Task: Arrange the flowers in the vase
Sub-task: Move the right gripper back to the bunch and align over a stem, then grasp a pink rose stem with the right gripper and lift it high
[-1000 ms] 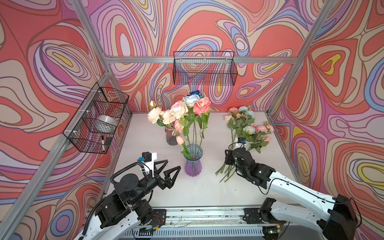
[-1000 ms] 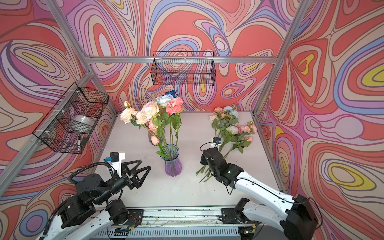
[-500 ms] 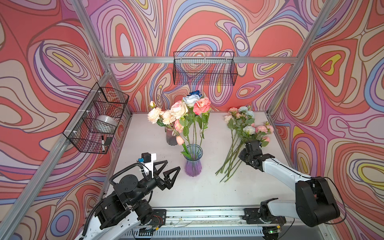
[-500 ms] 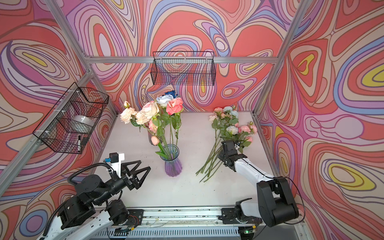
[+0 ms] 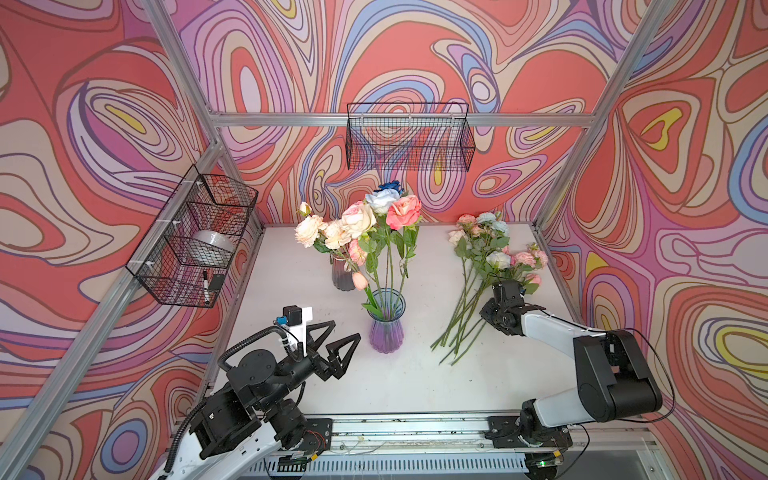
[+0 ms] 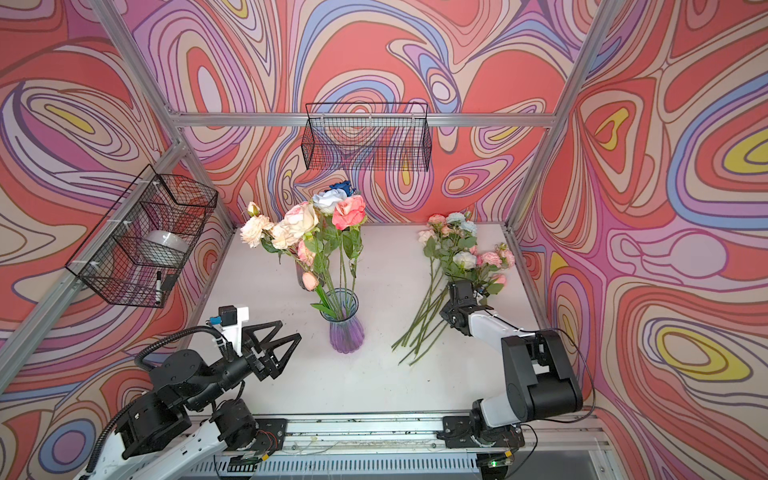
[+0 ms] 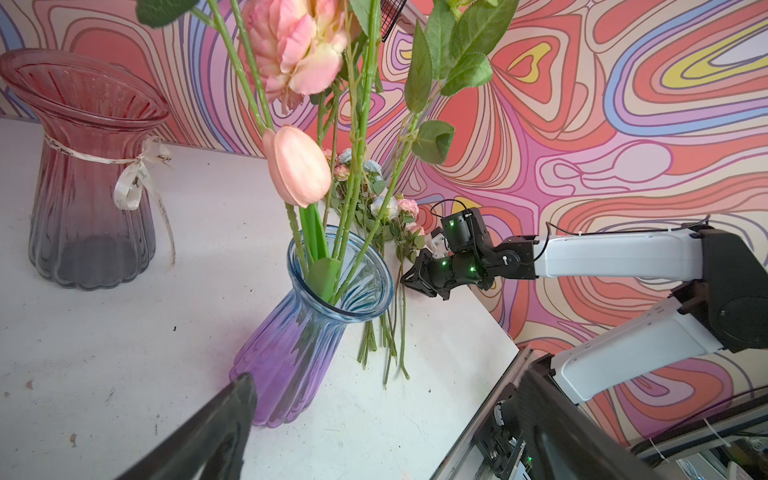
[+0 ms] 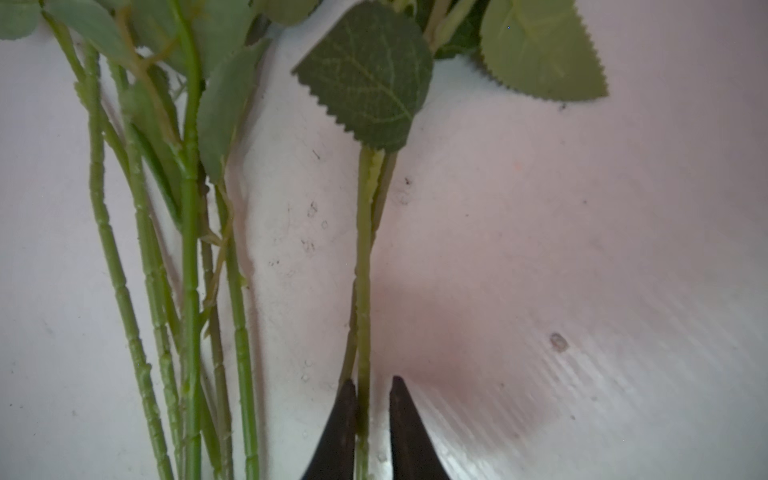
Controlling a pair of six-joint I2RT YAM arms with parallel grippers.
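While the left fingers (image 5: 351, 338) hang spread wide, holding nothing, the right fingers (image 8: 340, 432) stand narrowly apart astride one flower stem (image 8: 363, 270) on the bench (image 8: 540, 249), one finger touching it.

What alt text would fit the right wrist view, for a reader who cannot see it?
Two dark fingertips of the right gripper stand close on either side of one thin green flower stem lying on the white table, with a small gap beside the stem. Several more green stems lie next to it, and serrated leaves spread farther along.
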